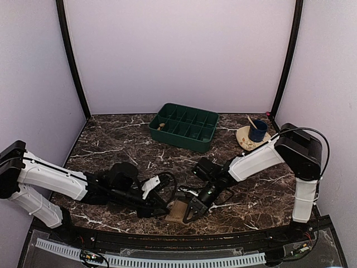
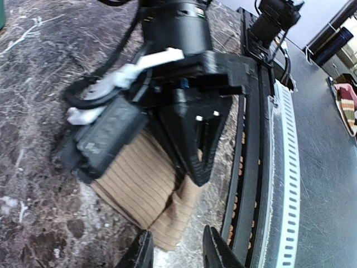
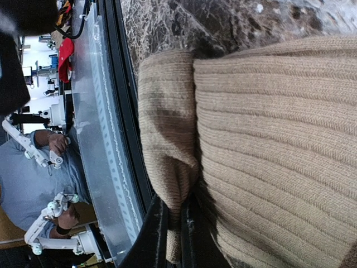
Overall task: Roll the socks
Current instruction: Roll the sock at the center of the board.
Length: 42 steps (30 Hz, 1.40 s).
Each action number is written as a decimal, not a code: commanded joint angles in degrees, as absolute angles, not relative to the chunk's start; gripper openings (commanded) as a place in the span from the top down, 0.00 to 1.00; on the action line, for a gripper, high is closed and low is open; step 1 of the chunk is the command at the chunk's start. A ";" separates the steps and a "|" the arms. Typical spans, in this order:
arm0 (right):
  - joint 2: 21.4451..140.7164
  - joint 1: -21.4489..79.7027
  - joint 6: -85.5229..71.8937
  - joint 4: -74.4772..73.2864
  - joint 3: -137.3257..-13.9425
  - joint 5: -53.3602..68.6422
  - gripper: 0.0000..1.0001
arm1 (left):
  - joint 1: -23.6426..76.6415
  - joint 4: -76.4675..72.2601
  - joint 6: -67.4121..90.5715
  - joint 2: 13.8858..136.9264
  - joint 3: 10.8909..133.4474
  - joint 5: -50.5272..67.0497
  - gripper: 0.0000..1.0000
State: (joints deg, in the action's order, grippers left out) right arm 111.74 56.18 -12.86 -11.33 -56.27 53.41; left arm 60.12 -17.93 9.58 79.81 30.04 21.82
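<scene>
The plain tan-brown sock [image 1: 177, 211] lies on the marble table near the front edge, between the two grippers. It fills the right wrist view [image 3: 268, 139] and shows in the left wrist view [image 2: 142, 184]. My right gripper [image 3: 174, 229] is shut on a fold of the sock's edge; in the top view it sits at the sock's right side [image 1: 195, 209]. My left gripper [image 2: 177, 251] is open, its fingers just short of the sock's near corner, at the sock's left in the top view [image 1: 162, 209]. The argyle sock is not in view.
A green compartment tray [image 1: 184, 126] stands at the back middle. A tan plate [image 1: 249, 139] with a blue cup [image 1: 257, 130] sits at the back right. The table's black front rail [image 2: 254, 167] runs close beside the sock.
</scene>
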 commanded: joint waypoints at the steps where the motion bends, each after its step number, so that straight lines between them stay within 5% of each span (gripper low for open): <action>1: 113.67 55.46 -15.84 -9.89 -56.05 56.61 0.96 | 62.48 -15.36 5.77 80.46 31.62 21.20 0.67; 26: 114.92 54.84 -13.24 -13.56 -56.63 55.82 0.97 | 72.42 -7.50 -7.67 92.07 42.13 7.82 0.67; 42: 115.14 54.84 -12.13 -15.19 -57.43 55.96 0.97 | 72.49 -4.51 -8.25 97.56 45.47 9.88 0.93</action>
